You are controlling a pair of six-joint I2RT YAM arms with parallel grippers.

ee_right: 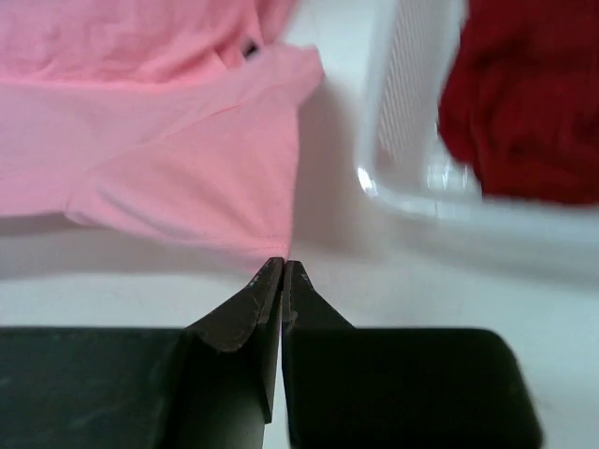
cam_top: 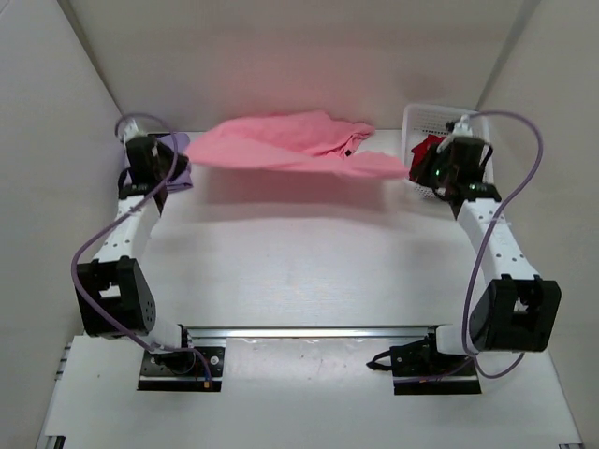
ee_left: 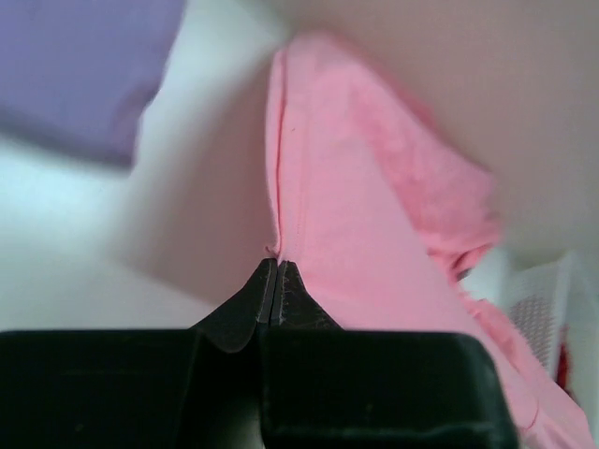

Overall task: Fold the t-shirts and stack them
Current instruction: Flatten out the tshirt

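Pink t-shirt (cam_top: 281,142) hangs stretched beside the white basket (cam_top: 421,114), left gripper (ee_left: 274,271) and right gripper (ee_right: 283,268) each clamped on an edge; dark red t-shirt (ee_right: 524,94) lies inside the basket.

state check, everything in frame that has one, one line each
pink t-shirt: unfolded, stretched between both grippers, raised off the table
left gripper: shut on the pink t-shirt's edge
right gripper: shut on the pink t-shirt's sleeve end
lavender t-shirt: lying on the table, far left; whether folded, cannot tell
dark red t-shirt: crumpled inside the basket
basket: upright, far right
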